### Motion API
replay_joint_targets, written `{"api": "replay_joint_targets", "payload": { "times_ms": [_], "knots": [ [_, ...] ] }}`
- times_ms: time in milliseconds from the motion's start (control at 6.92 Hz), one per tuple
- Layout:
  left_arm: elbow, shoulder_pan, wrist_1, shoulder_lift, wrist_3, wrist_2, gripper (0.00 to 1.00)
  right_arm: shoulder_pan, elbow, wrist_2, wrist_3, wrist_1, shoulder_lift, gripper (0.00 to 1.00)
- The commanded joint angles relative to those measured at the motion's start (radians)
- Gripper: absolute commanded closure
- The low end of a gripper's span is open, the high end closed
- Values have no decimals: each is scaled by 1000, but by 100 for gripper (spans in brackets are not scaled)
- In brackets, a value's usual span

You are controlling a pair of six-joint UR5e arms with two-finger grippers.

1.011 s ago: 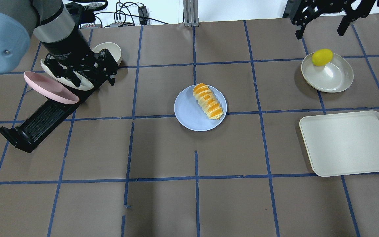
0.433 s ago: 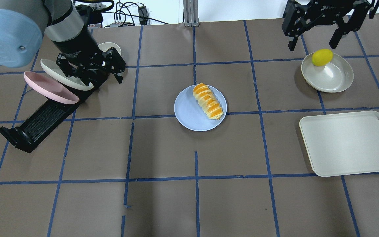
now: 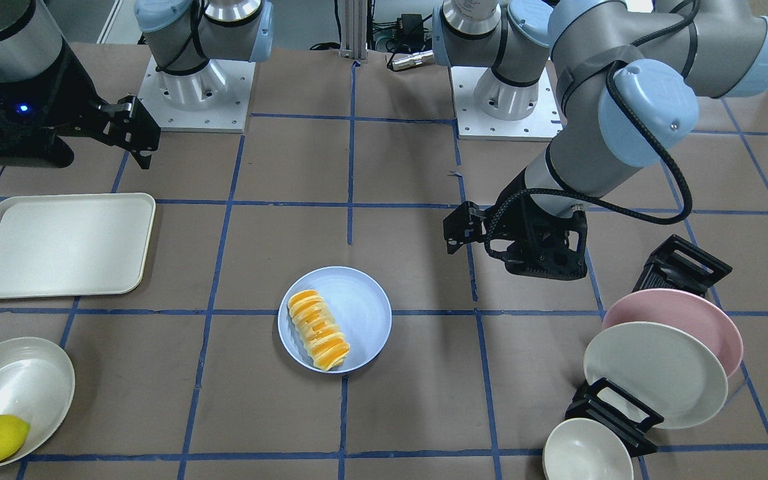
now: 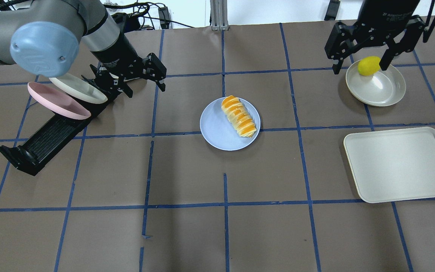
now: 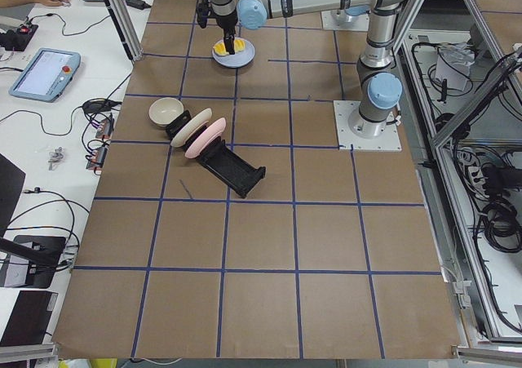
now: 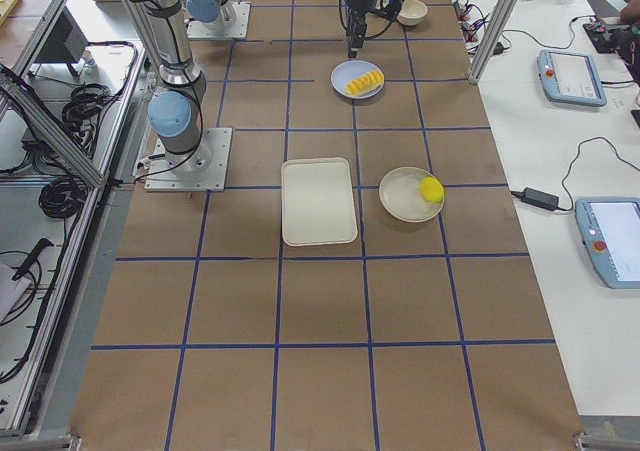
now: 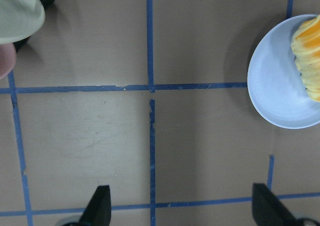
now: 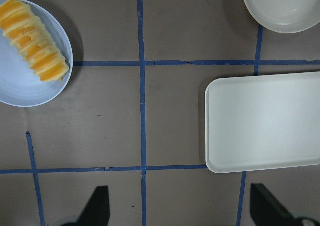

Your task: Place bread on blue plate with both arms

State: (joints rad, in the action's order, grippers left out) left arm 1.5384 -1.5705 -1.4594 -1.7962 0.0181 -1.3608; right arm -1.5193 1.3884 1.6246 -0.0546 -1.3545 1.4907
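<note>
One bread (image 4: 239,116) lies slantwise on the blue plate (image 4: 214,130), toward the plate's right rim in the overhead view. Both tools hang above the surface (image 4: 187,177), fingers spread and grasping nothing. The left tool (image 4: 145,90) is well to the plate's left and the right tool (image 4: 358,68) well to its right. A lemon (image 4: 369,65) lies in a dish beyond.

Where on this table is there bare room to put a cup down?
Bare: the wide strip below the blue plate and tray in the overhead view, and the gap between plate and dish rack. Crowded: the rack near the left gripper, the lemon bowl close to the tray.
</note>
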Motion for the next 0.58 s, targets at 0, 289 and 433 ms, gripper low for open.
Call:
{"api": "replay_joint_targets", "payload": {
  "times_ms": [0,289,433],
  "knots": [
    [-6,-3,-33,70,6,-142,0,-1,81,0,2,-18,52,1],
    [-56,0,-167,107,5,-270,0,-1,106,1,7,-43,66,0],
    [-67,-2,-176,113,3,-271,0,-1,106,1,7,-43,66,0]
  ]
}}
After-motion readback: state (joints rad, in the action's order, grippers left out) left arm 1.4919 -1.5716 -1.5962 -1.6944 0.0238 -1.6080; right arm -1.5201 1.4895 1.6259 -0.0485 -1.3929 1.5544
